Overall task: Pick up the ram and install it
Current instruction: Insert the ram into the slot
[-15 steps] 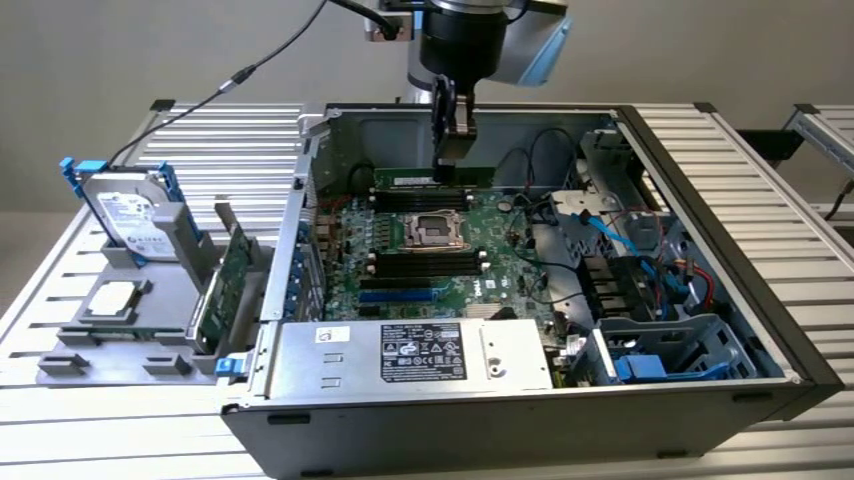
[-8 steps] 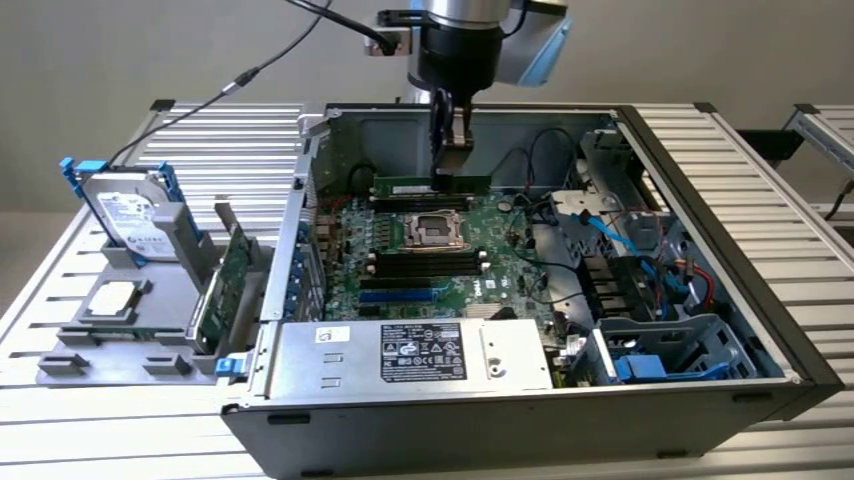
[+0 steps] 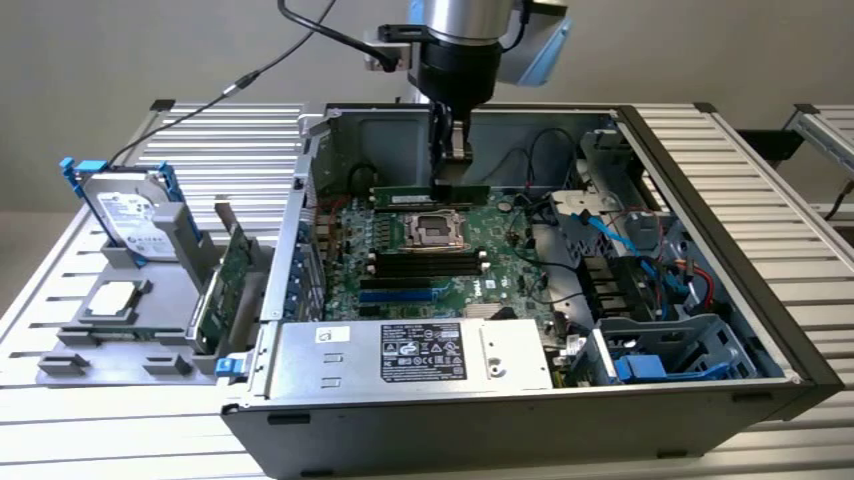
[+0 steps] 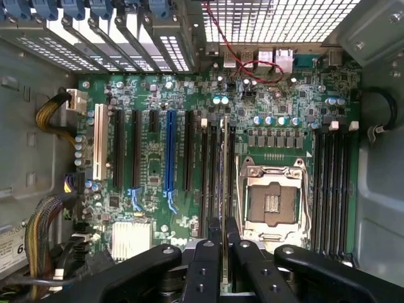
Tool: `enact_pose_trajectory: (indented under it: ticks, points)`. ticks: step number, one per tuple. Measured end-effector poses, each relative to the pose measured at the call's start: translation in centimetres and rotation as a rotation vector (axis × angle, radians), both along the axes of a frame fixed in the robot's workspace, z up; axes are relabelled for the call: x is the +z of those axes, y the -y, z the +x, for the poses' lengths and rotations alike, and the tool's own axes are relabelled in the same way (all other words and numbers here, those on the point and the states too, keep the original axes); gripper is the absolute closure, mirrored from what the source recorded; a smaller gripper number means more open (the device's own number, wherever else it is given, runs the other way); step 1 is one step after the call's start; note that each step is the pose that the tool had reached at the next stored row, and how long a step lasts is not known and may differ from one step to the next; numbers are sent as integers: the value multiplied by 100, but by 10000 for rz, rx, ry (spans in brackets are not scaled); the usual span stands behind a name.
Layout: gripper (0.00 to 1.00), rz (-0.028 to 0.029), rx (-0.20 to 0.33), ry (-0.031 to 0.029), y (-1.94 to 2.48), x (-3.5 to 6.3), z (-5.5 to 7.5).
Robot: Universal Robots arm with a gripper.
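The ram (image 3: 414, 193) is a thin dark-green stick, held level inside the open computer case, above the middle of the motherboard (image 3: 400, 275). My gripper (image 3: 454, 178) comes straight down from above and is shut on the ram a little to the exterior view's right of its middle. In the wrist view the ram (image 4: 225, 164) shows edge-on, running out from between my black fingers (image 4: 205, 265). It hangs over the black memory slots (image 4: 211, 170) beside the CPU socket (image 4: 273, 202). Whether it touches a slot I cannot tell.
The case walls (image 3: 667, 170) enclose the board. The power supply (image 3: 414, 350) sits at the near side, with cables and drive bays (image 3: 654, 330) on the exterior view's right. More memory slots (image 3: 427, 262) lie near the socket. Outside, a hard drive (image 3: 134, 215) and expansion card (image 3: 230, 275) stand in a rack.
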State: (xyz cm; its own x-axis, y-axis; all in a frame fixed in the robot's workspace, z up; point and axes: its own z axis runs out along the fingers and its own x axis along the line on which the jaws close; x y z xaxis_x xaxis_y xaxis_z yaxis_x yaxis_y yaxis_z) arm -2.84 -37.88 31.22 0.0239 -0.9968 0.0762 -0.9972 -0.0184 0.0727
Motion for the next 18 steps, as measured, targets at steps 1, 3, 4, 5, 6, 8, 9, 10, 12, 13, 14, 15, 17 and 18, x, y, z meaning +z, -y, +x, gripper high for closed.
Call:
enact_pose_trajectory:
  ticks: [1,3,4,5,6,8,9,10,12,13,14,15,17,18]
  points:
    - [86,22,9,-16,5,-7,1]
    - [86,135,18,-37,14,-16,7]
    - [86,212,20,-42,17,-19,11]
    - [86,307,23,-47,19,-21,15]
    - [86,416,24,-53,25,-23,18]
    - [86,549,23,-83,62,-34,25]
    - [86,564,23,-106,88,-43,27]
    - [86,571,23,-116,110,-57,28]
    - [86,578,22,-134,147,-84,29]
    - [86,582,22,-141,165,-98,30]
    - [86,587,22,-148,184,-112,31]
    - [86,590,21,-156,203,-125,32]
    - [86,596,21,-167,234,-156,33]
    - [86,599,21,-171,246,-173,33]
